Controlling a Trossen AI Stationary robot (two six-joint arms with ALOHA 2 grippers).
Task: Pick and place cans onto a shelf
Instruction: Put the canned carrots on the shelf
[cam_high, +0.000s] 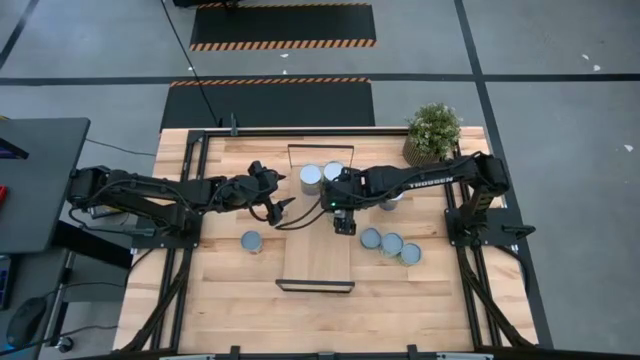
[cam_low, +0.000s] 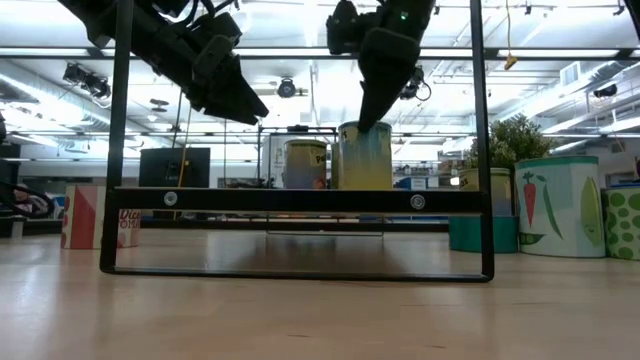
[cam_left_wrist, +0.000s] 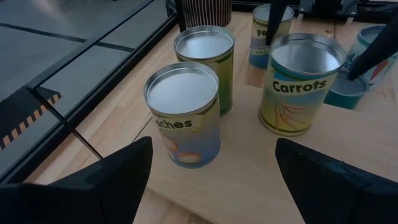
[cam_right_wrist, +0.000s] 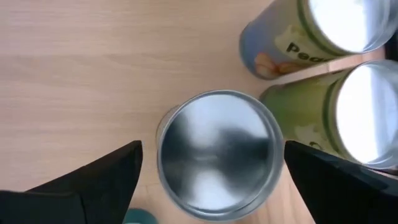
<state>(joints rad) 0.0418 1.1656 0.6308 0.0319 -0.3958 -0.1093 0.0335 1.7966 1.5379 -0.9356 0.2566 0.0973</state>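
The right gripper (cam_high: 344, 222) hung straight over a can (cam_right_wrist: 216, 154) standing on the shelf (cam_high: 316, 262), its two dark fingers (cam_right_wrist: 93, 180) spread wide on either side of the silver lid and not touching it. In the low view that same can (cam_low: 364, 156) stood on the shelf's top board with the gripper (cam_low: 375, 95) just above its rim. In the left wrist view it read as the Carrots can (cam_left_wrist: 300, 84).

Two more cans stood on the shelf toward its 12 o'clock end, seen from overhead: one (cam_high: 311, 178) with a peaches label (cam_left_wrist: 185, 116) and its neighbour (cam_high: 333, 171) just beside it at 3 o'clock, with yellow-green sides (cam_left_wrist: 204, 65).

The left gripper (cam_high: 277, 210) hovered off the shelf's 9 o'clock edge, jaws open and empty, facing those cans.

On the tabletop (cam_high: 220, 300), a lone can (cam_high: 251, 241) sat at 9 o'clock from the shelf. Three cans (cam_high: 391, 243) lay in a close row at 3 o'clock of the shelf, and another can (cam_high: 390, 200) showed partly under the right arm. A potted plant (cam_high: 433, 131) stood at the table's 1 o'clock corner.
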